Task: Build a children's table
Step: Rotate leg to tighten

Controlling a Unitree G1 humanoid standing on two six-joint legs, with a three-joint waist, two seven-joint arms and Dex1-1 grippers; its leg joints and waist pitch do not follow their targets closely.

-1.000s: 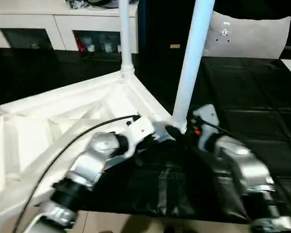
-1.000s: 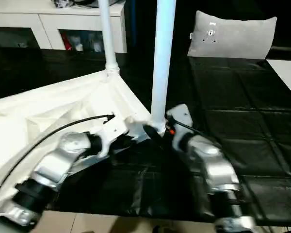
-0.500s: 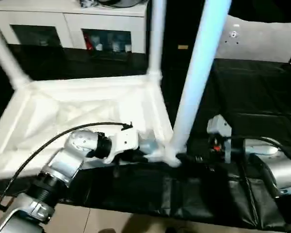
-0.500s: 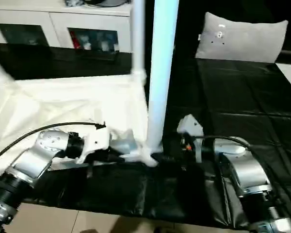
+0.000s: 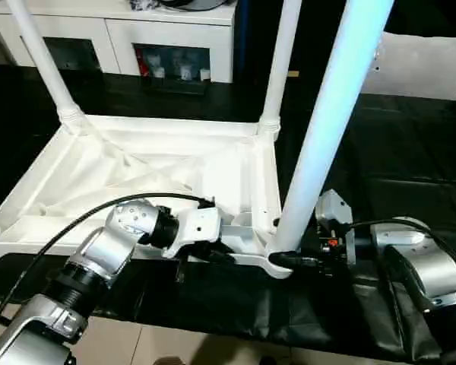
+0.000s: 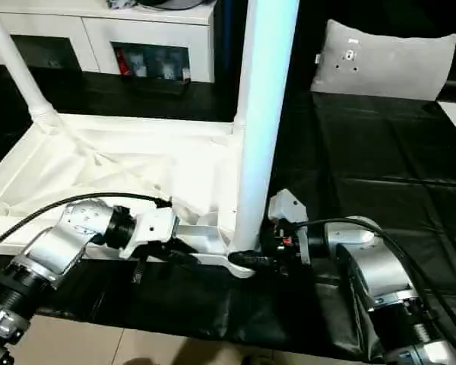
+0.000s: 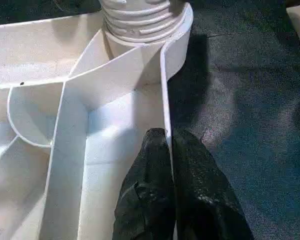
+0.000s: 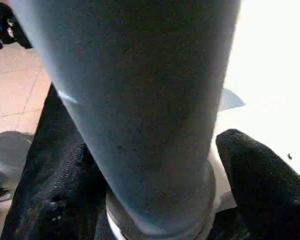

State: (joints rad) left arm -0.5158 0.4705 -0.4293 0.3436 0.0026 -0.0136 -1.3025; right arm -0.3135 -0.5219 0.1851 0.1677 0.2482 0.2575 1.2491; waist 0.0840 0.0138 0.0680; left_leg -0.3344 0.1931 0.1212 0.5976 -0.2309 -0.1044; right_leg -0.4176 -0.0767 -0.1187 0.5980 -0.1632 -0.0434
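The children's table lies upside down on the black cover, its ribbed white top (image 5: 137,163) facing up. Three white legs stand in corner sockets: far left (image 5: 42,65), far right (image 5: 281,61) and near right (image 5: 327,129). My left gripper (image 5: 216,256) is shut on the top's thin near rim (image 7: 162,90), one finger on each side of it. My right gripper (image 5: 289,261) is low at the near right leg's base (image 8: 140,100). Its fingers (image 8: 270,195) straddle the leg, and one stands a little off it.
A white cabinet (image 5: 137,38) runs along the back and a grey cushion (image 6: 384,57) lies at the back right. The black cover's front edge (image 5: 213,323) is just below both arms, with tiled floor beyond. A black cable (image 5: 61,236) loops over my left arm.
The table top has swung clockwise in the picture, so its near edge now lies square to me. A far left leg has come into sight. Both grippers moved with the near right corner.
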